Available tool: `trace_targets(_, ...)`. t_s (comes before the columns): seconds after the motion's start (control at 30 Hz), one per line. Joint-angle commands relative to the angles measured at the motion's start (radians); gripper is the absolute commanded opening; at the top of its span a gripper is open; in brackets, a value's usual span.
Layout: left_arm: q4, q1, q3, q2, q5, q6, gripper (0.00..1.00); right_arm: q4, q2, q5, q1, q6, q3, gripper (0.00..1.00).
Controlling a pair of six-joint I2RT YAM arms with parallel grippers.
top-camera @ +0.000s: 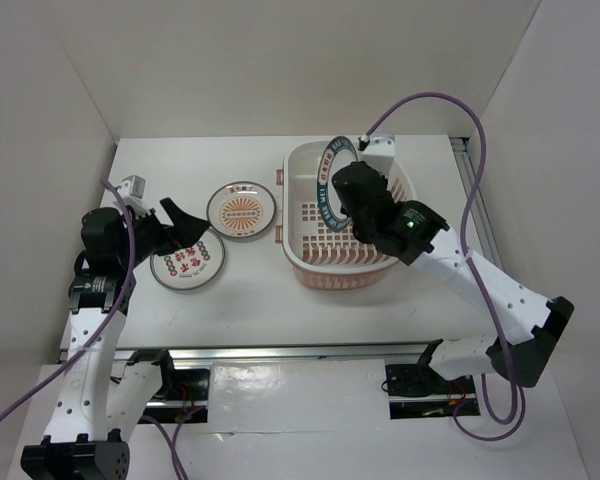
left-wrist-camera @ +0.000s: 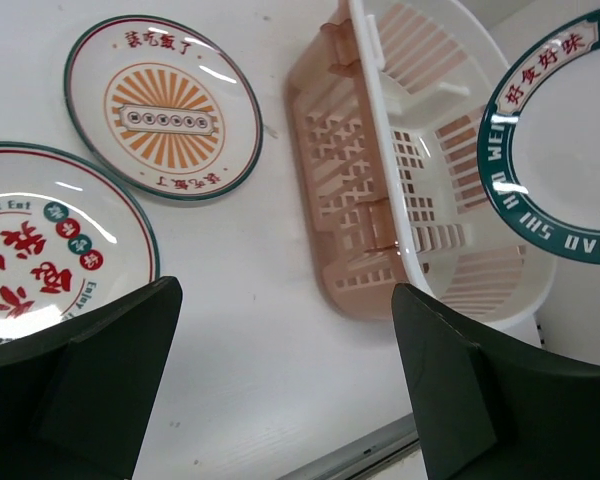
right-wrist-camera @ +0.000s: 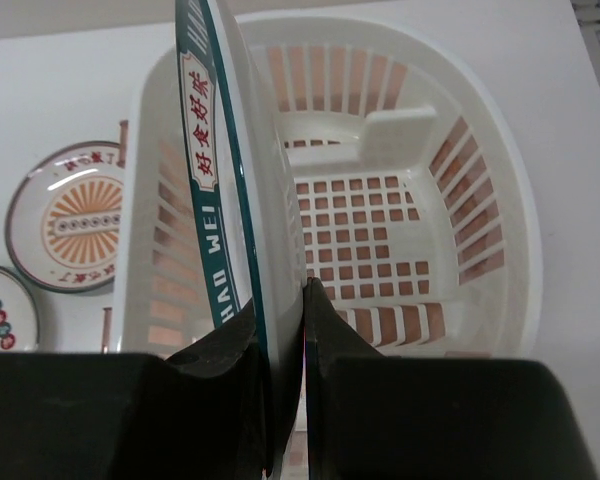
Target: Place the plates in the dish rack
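Bright, even overhead light; sharp frames, small glare on glossy plates (left-wrist-camera: 160, 105).

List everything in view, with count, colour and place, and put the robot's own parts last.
green-rimmed plate: one, white with a dark green lettered rim, held on edge above the dish rack
sunburst plate: one, white with an orange centre, flat on the table left of the rack
red-character plate: one, white with red characters, flat, near-left of the sunburst plate
dish rack: one, white with a pinkish-orange grid, right of centre
table: one, white
cables: two, purple, one along each arm
left claw: black, open, beside the red-character plate
right claw: black, shut on the green-rimmed plate
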Motion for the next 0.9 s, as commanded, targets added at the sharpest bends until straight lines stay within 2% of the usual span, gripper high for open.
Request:
trace_targets(0.0,-0.028,-0.002,0.012,-0.024,-0.074,0.017,1.0,0.011,0.013,0.079,-0.002,0.064,0.0,0.0)
trace_targets(0.23,-0.028,-0.002,0.003,-0.034,-0.074,0.017,1.0,0.066,0.074,-0.005,-0.074,0.043,-0.049,0.0)
trace_targets(0.47,-0.028,-0.002,0.003,-0.034,-0.065,0.017,1.0,0.076,0.083,-0.025,-0.074,0.066,-0.1,0.0)
trace_targets(0.87,-0.028,-0.002,0.003,-0.025,-0.065,0.017,1.0,0.056,0.083,-0.016,0.008,0.155,-0.175,0.0)
